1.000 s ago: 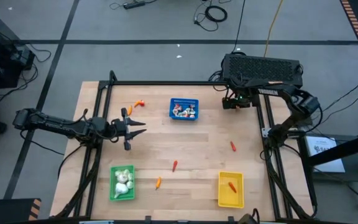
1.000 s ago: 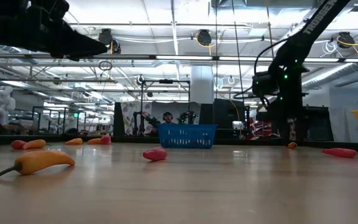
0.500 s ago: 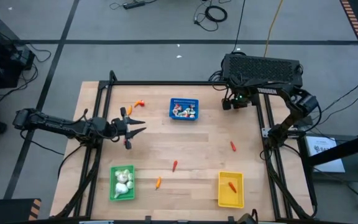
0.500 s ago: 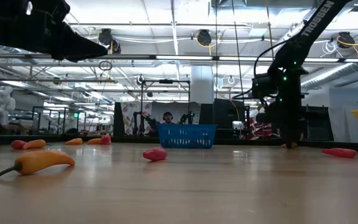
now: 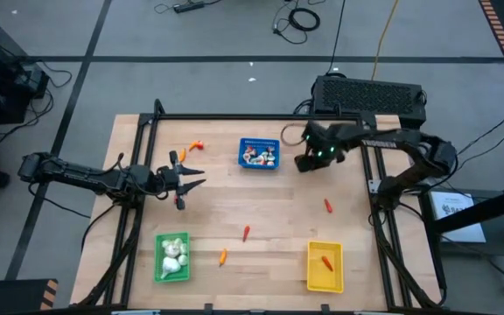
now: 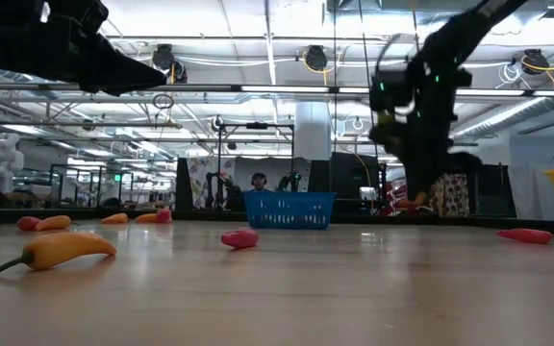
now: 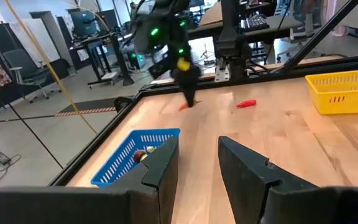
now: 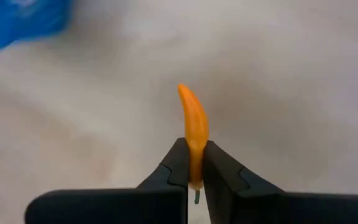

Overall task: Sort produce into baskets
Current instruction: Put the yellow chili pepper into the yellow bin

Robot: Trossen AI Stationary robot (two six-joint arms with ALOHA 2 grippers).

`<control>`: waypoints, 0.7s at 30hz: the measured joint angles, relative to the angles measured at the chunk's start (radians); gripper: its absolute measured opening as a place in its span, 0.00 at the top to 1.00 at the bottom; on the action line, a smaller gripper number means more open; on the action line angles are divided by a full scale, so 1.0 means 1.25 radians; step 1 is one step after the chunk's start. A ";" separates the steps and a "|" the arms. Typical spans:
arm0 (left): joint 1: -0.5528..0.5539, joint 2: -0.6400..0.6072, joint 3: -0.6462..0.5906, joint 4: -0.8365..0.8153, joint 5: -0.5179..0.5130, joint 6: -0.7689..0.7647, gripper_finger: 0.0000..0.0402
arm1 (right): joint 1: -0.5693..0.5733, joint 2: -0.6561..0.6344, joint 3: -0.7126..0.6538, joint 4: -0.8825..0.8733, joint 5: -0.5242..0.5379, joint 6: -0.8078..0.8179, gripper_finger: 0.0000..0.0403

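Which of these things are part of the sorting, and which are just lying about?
Part of the job:
- green basket, yellow basket, blue basket
- orange pepper held in the right tool
- loose peppers

Just lying about:
- black box
- floor cables

Blue basket [image 6: 289,209] far centre — orange pepper [image 6: 58,250] near left, red piece [image 6: 239,238] mid-table.

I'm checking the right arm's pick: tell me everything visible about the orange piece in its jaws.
The orange pepper is a small, smooth, glossy curved stick tapering to a point, plastic-looking. The right gripper has its jaws shut on the stem end, the tip sticking out forward. It hangs above the wooden table, near the blue basket.
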 joint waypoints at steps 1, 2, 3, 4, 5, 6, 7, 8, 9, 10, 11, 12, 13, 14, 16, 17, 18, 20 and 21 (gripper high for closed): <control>0.000 0.000 0.000 0.000 0.000 0.000 0.69 | 0.040 -0.009 0.003 0.005 -0.008 0.022 0.96; 0.000 0.000 0.000 0.000 0.000 0.000 0.69 | 0.083 -0.013 0.008 0.005 -0.009 0.045 0.96; 0.000 0.000 0.000 0.000 0.000 0.000 0.69 | 0.128 -0.017 0.015 0.004 -0.009 0.073 0.96; 0.000 0.000 0.000 0.000 0.000 0.000 0.69 | 0.174 -0.018 0.025 0.003 -0.010 0.102 0.96; 0.000 0.000 0.000 0.000 0.000 0.000 0.69 | 0.221 -0.018 0.036 0.003 -0.011 0.134 0.96; 0.000 0.000 0.000 0.000 0.000 0.000 0.69 | 0.269 -0.018 0.046 0.004 -0.011 0.168 0.96; 0.000 0.000 0.000 0.000 0.000 0.000 0.69 | 0.315 -0.018 0.056 0.005 -0.010 0.202 0.96; 0.000 0.000 0.000 0.000 0.000 0.000 0.69 | 0.363 -0.017 0.065 0.010 -0.009 0.237 0.96; 0.000 0.000 0.000 0.000 0.000 0.000 0.69 | 0.410 -0.015 0.075 0.018 -0.008 0.275 0.96; 0.000 0.000 0.000 0.000 0.000 0.001 0.69 | 0.455 -0.014 0.084 0.026 -0.007 0.314 0.96; 0.000 0.000 0.000 0.000 0.000 0.000 0.69 | 0.499 -0.014 0.092 0.029 -0.004 0.349 0.96; 0.000 0.000 0.000 0.000 0.000 0.000 0.69 | 0.541 -0.014 0.099 0.030 -0.003 0.386 0.96; 0.000 0.000 0.000 0.000 -0.001 0.000 0.69 | 0.582 -0.014 0.105 0.032 -0.001 0.426 0.96; 0.000 0.000 0.000 0.000 -0.001 0.000 0.69 | 0.623 -0.014 0.111 0.032 0.008 0.463 0.96; 0.000 0.000 0.000 0.000 -0.001 0.000 0.69 | 0.699 -0.014 0.120 0.032 0.021 0.531 0.96; 0.000 0.000 0.000 0.000 -0.001 0.001 0.69 | 0.734 -0.014 0.123 0.032 0.022 0.568 0.96; 0.000 0.000 0.000 0.000 -0.001 0.000 0.69 | 0.768 -0.014 0.123 0.035 0.024 0.605 0.96; 0.000 0.000 0.000 0.000 -0.002 0.001 0.69 | 0.831 -0.014 0.123 0.037 0.037 0.682 0.96; 0.000 0.000 0.000 0.000 -0.002 0.001 0.69 | 0.858 -0.014 0.123 0.038 0.052 0.720 0.96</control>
